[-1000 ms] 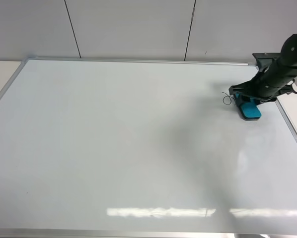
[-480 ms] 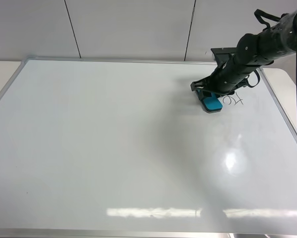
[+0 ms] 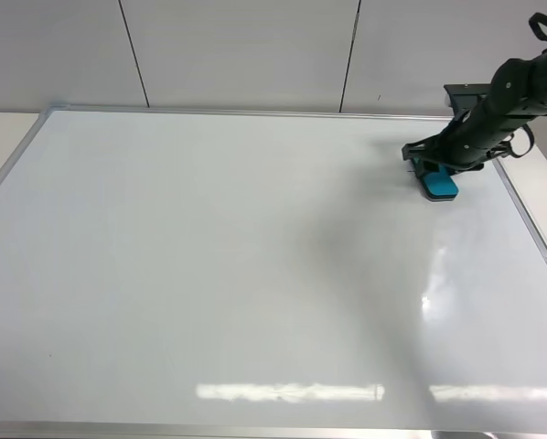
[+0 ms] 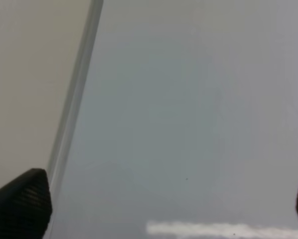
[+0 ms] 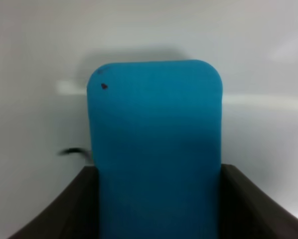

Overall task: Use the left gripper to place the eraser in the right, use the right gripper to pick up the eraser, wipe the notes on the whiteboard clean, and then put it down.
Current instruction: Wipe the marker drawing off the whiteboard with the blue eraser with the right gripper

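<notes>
Chiefly, the risk is a missed mark: in the right wrist view 1 short dark stroke, probably a bit of the notes (image 5: 72, 152), lies on the whiteboard (image 3: 209, 274) just beside the long edge of the eraser (image 5: 155, 144) and outside its footprint. A pass that does not shift sideways over that stroke would leave ink unwiped. A 2nd risk is slip or twist. The right gripper (image 3: 427, 171) has its jaws clamped on the eraser's sides at 1 end only, and most of the pad sticks out past the fingers (image 5: 241, 204), so hard sideways drag on the glossy surface could lever it askew. A 3rd is the board's silver frame (image 3: 533, 229), near the pad on the right in the high view, which a wide stroke could catch. The eraser sits flat on the board toward its far right corner. It is a teal-blue rounded rectangle with a dark lower layer and 1 small dark speck (image 5: 104, 86) near a corner. The left gripper (image 4: 163, 199) hangs over the board beside the frame, jaws wide apart and holding nothing.
</notes>
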